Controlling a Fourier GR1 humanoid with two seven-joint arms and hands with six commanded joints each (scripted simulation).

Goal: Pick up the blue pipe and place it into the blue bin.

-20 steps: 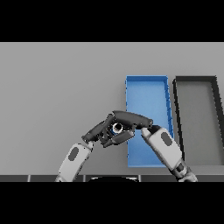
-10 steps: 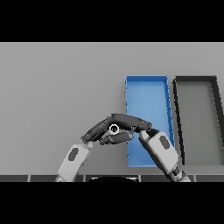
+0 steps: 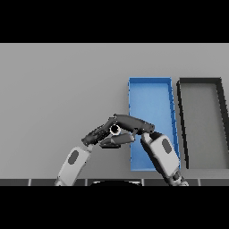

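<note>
The pipe [image 3: 115, 129] shows only as a small pale ring seen end-on, just left of the blue bin [image 3: 150, 91]. My right hand [image 3: 135, 124] reaches left from the bin's near left corner. Its fingers lie over the pipe and its thumb sits under it, pinching it. My left hand [image 3: 95, 134] comes in from the lower left, its fingers stretched up and to the right against the right hand's fingertips, beside the pipe. Most of the pipe's body is hidden by the two hands.
A dark grey bin [image 3: 201, 120] stands right of the blue bin, side by side with it. My right forearm [image 3: 162, 154] lies over the blue bin's near end. The grey table [image 3: 58, 89] stretches away to the left and back.
The right hand and the pipe have shifted slightly to the left, and the right forearm has drawn a little nearer. The left hand has stayed against them.
</note>
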